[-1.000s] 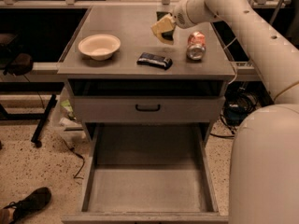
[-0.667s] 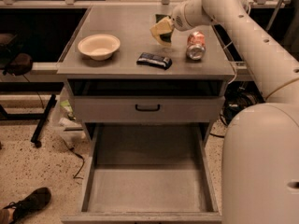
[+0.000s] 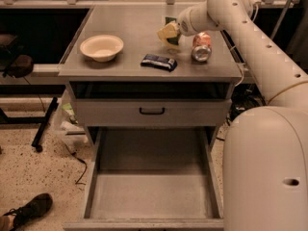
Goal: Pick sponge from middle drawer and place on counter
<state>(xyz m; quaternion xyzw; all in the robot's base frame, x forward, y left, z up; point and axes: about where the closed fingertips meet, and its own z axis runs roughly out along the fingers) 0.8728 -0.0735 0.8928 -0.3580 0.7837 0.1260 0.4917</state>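
The sponge [image 3: 165,32], yellow foam with a dark green face, is in my gripper [image 3: 171,32] just above the back right part of the counter [image 3: 130,28]. The gripper is opening around it, and the arm reaches in from the right. The sponge is close over the counter top; I cannot tell whether it touches. The middle drawer [image 3: 151,191] is pulled wide open below, and its flat grey floor is bare.
A cream bowl [image 3: 101,47], a dark blue snack wrapper [image 3: 159,61] and a red-and-silver can [image 3: 201,47] lying on its side are on the counter. A closed drawer front with a black handle [image 3: 151,111] sits above the open drawer. A shoe [image 3: 30,208] is on the floor at left.
The gripper with the sponge has moved slightly down and right, closer to the counter top. Nothing else has moved.
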